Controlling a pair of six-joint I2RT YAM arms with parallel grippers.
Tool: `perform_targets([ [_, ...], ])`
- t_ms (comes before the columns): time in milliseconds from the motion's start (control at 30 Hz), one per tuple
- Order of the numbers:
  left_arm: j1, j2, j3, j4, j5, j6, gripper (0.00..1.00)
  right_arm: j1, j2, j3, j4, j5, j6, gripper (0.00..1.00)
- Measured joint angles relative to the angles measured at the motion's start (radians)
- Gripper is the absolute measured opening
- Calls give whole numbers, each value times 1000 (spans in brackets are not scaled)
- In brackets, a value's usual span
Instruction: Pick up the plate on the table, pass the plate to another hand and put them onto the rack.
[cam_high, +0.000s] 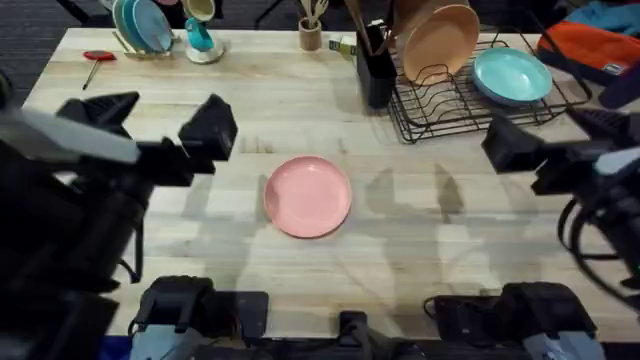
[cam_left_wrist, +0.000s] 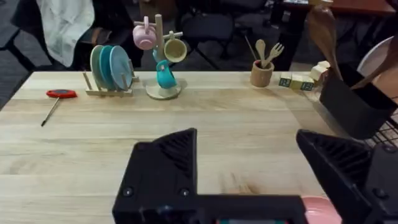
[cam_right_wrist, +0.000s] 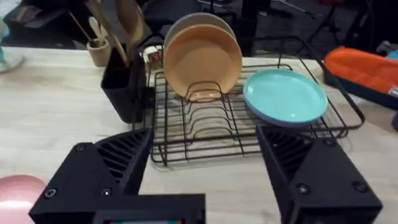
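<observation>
Mid-table, pink plate (cam_high: 307, 196) flat, face up, round so no long axis, both pincers apart.

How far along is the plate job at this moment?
Nothing looks done: the pink plate lies flat on the table, untouched. Both tools, left and right, are open and empty above the table. Left: the pickup, the handover, and placing it in the rack.

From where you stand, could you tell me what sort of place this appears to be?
Probably a mock kitchen bench in a lab or office: a wooden table with a wire dish rack, a mug tree, and office chairs behind.
</observation>
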Motion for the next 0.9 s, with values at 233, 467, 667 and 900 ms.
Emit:
perform_targets([
  [233,0,146,170,-78,8,0,994,0,182,180,-23,-38,0,996],
  [467,0,255,319,-168,13,0,994,0,312,335,-98,-53,0,996],
  [667,0,321,389,-218,31,0,994,0,386,407,-138,-59,0,996],
  [900,0,346,394,-221,38,0,994,0,406,410,-139,-96,0,995],
])
